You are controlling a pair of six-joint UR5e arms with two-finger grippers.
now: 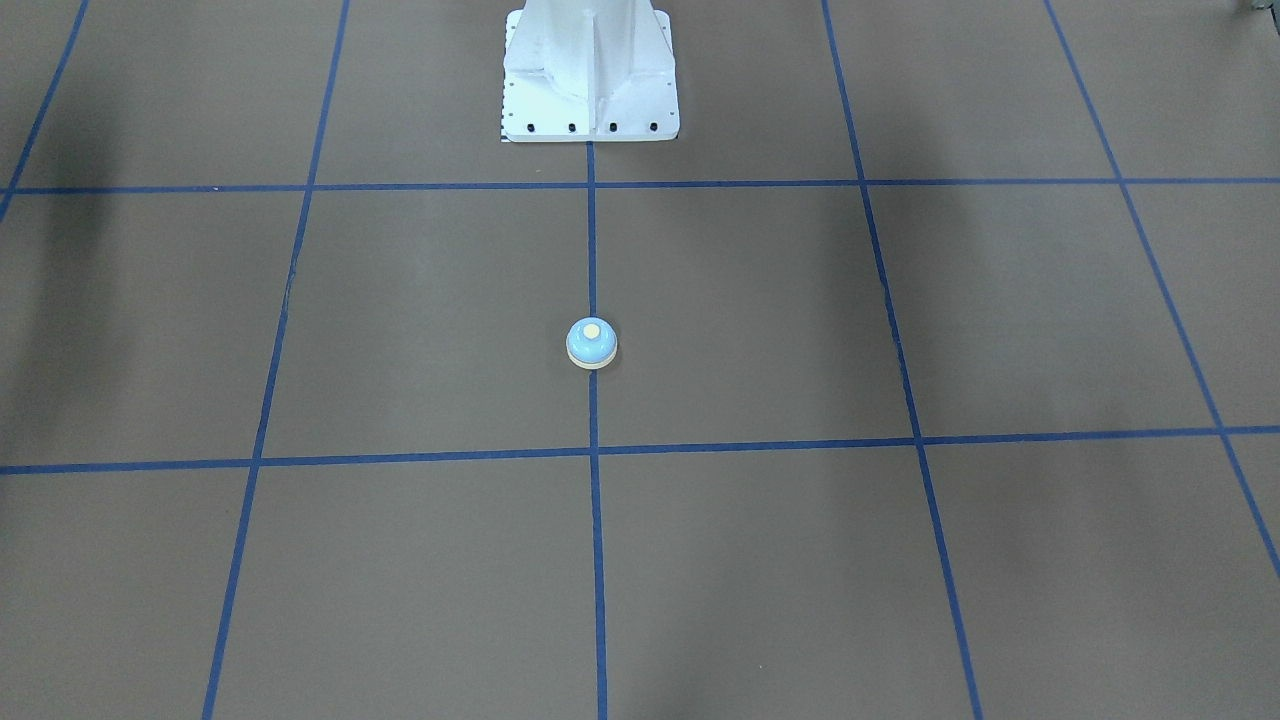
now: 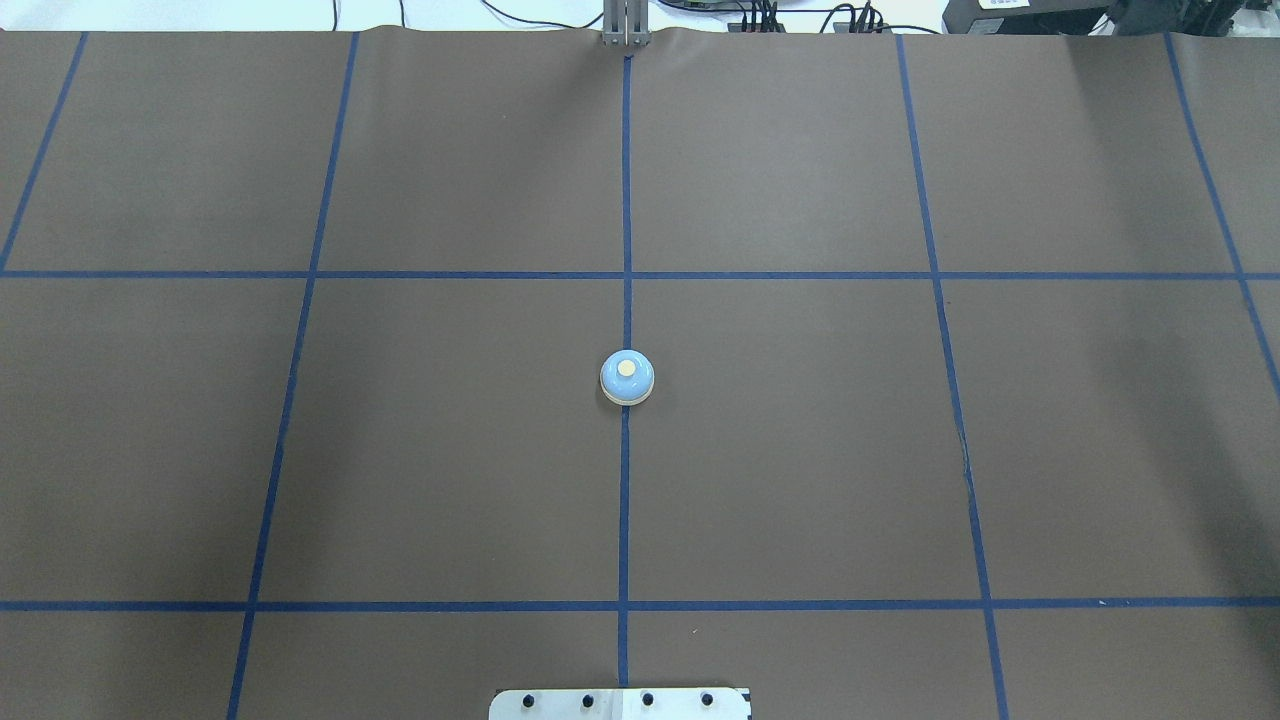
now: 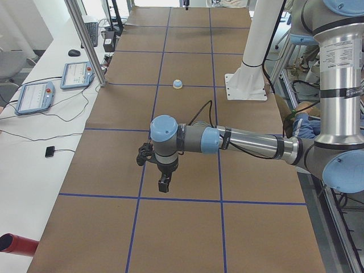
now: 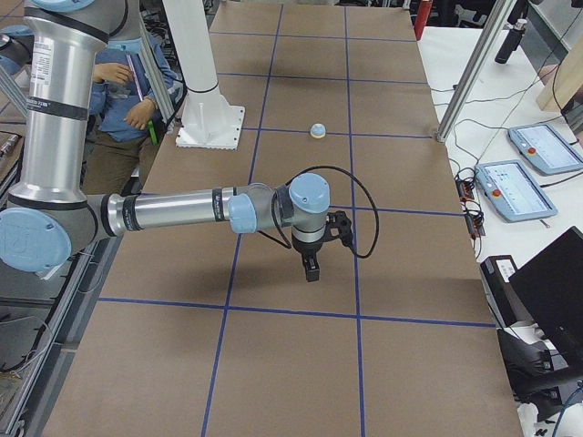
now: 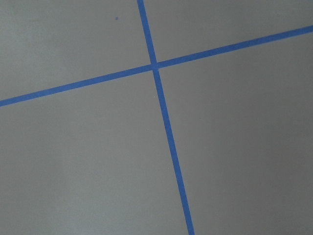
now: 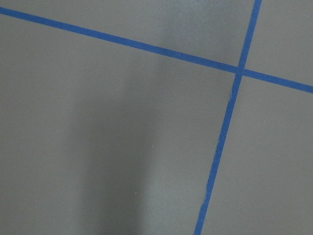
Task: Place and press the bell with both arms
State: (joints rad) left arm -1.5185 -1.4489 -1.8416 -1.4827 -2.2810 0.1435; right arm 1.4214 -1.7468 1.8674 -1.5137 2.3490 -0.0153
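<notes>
The bell (image 1: 591, 343), light blue with a cream button and rim, stands upright on the blue centre tape line in the middle of the brown table (image 2: 800, 450). It also shows in the overhead view (image 2: 627, 377) and far off in both side views (image 3: 178, 84) (image 4: 317, 131). The left gripper (image 3: 164, 185) hangs pointing down above the table's left end, far from the bell. The right gripper (image 4: 311, 270) hangs the same way above the right end. Both show only in the side views, so I cannot tell whether they are open or shut. The wrist views show only table and tape.
The white pedestal base (image 1: 590, 90) stands behind the bell on the robot's side. Teach pendants (image 3: 34, 96) (image 4: 515, 189) lie on side benches beyond metal posts. A seated person (image 4: 127, 91) is behind the pedestal. A red object (image 3: 14, 243) lies off the table's corner.
</notes>
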